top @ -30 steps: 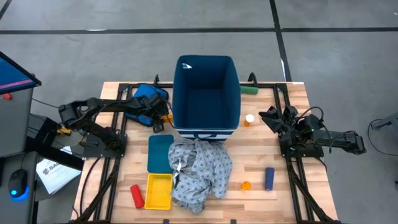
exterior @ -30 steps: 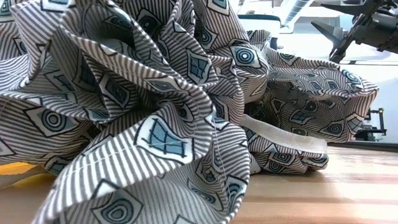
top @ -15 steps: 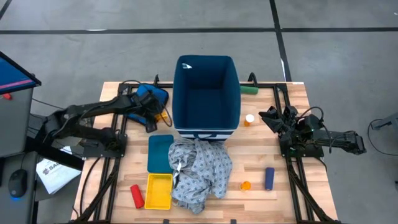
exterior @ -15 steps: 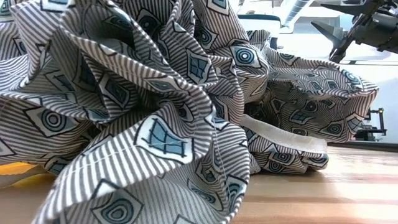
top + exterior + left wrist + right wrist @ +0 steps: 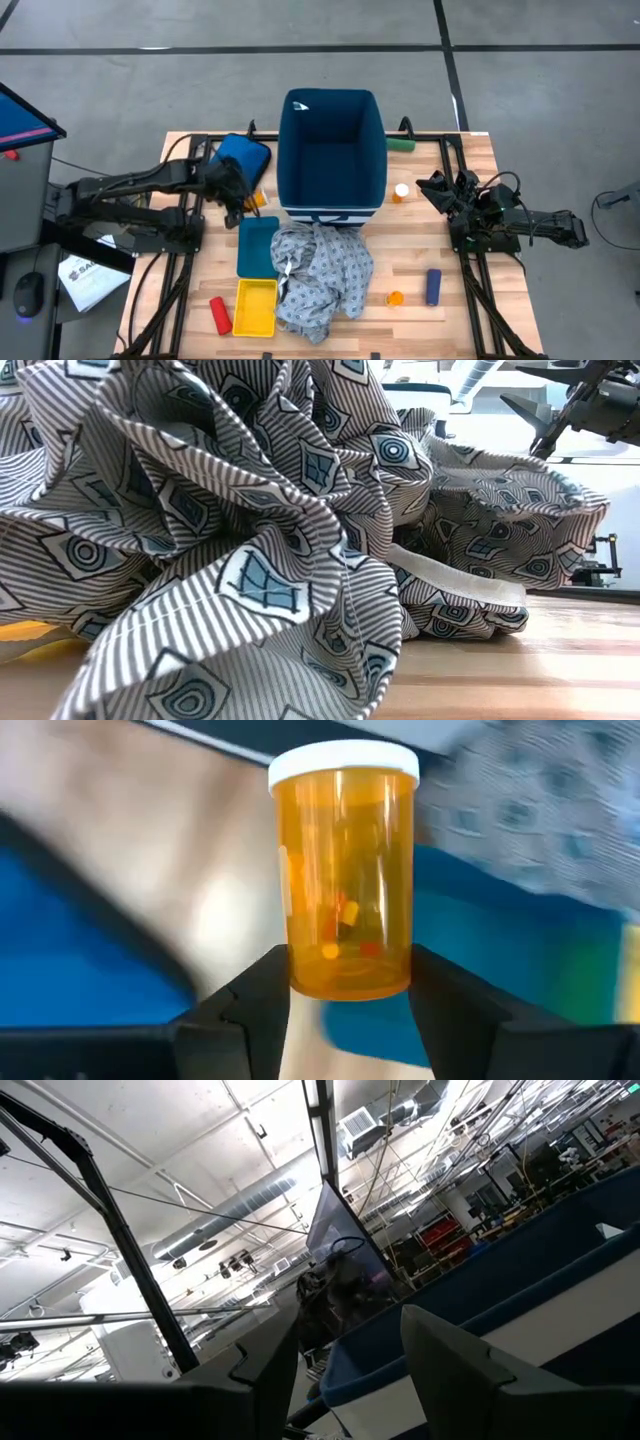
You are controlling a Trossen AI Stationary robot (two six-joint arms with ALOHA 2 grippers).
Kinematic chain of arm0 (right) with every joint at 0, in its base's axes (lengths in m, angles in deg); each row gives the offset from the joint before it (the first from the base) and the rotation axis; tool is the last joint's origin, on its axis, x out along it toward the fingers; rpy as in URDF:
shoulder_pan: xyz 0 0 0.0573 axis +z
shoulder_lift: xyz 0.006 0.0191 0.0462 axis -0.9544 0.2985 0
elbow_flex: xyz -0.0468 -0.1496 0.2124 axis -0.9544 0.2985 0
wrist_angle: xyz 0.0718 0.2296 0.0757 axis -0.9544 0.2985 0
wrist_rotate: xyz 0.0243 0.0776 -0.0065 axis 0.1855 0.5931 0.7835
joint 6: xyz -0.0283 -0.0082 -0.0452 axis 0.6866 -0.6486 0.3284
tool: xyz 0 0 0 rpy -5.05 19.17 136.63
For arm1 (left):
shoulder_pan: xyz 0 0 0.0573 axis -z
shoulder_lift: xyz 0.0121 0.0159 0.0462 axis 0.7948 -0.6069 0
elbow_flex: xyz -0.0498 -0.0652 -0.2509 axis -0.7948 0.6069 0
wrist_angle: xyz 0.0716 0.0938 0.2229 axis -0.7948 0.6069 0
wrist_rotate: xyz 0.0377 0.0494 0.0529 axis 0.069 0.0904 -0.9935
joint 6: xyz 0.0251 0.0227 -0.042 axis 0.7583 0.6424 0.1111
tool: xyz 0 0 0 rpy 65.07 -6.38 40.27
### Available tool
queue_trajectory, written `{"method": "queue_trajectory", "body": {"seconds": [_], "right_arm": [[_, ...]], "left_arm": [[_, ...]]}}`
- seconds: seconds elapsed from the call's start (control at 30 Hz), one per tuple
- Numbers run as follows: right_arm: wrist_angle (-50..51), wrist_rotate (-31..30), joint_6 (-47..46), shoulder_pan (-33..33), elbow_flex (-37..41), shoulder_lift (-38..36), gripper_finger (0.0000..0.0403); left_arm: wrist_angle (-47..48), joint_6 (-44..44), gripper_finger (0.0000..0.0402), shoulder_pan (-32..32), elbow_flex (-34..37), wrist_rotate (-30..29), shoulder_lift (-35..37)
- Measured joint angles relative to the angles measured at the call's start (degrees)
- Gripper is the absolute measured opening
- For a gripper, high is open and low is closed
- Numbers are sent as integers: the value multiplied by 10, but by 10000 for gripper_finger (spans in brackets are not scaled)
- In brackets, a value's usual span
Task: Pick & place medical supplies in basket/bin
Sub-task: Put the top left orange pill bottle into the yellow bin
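My left gripper (image 5: 243,197) hovers left of the navy-blue bin (image 5: 332,150), between the blue pouch and the teal tray, shut on an orange pill bottle (image 5: 347,880) with a white cap. The grey patterned gown (image 5: 318,275) lies crumpled on the table in front of the bin and fills the low view (image 5: 250,540). Another orange bottle (image 5: 401,191) stands right of the bin, and a small orange one (image 5: 395,298) lies near the dark-blue cylinder (image 5: 433,287). A red cylinder (image 5: 219,314) lies near left, a green one (image 5: 401,145) far right. My right gripper (image 5: 437,190) waits open at the right, holding nothing. My left gripper pinches the pill bottle's lower wall (image 5: 300,970), close to its base, between its two fingers. The fingers slant downward and lie along the bottle, whose white cap (image 5: 343,765) points away from the gripper. The bottle is lifted clear of the table.
A flat blue padded pouch (image 5: 244,157) lies far left of the bin. A teal tray (image 5: 258,245) and a yellow tray (image 5: 255,307) lie left of the gown. Black frame rails run along both table sides.
My left gripper has risen with the orange pill bottle held in it, drifting a little toward the table's near-left and tipping more steeply downward as the arm drew back. My right gripper has kept still.
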State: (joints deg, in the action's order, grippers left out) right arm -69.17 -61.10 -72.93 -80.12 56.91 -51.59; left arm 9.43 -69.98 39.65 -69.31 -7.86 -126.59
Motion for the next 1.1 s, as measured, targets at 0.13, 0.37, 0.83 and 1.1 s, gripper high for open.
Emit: {"method": "queue_trajectory", "body": {"seconds": [0.13,0.37,0.83,1.1], "right_arm": [[-1,0,-1,0,0,0,173],[-2,0,-2,0,0,0,173],[-2,3,-5,0,0,0,173],[-2,16,-21,0,0,0,173]], "left_arm": [[5,-71,170,88,-2,35,-2],[-14,-237,170,258,-2,78,0],[-293,-504,172,574,-2,44,-123],[-374,-512,175,595,-1,-17,-249]]}}
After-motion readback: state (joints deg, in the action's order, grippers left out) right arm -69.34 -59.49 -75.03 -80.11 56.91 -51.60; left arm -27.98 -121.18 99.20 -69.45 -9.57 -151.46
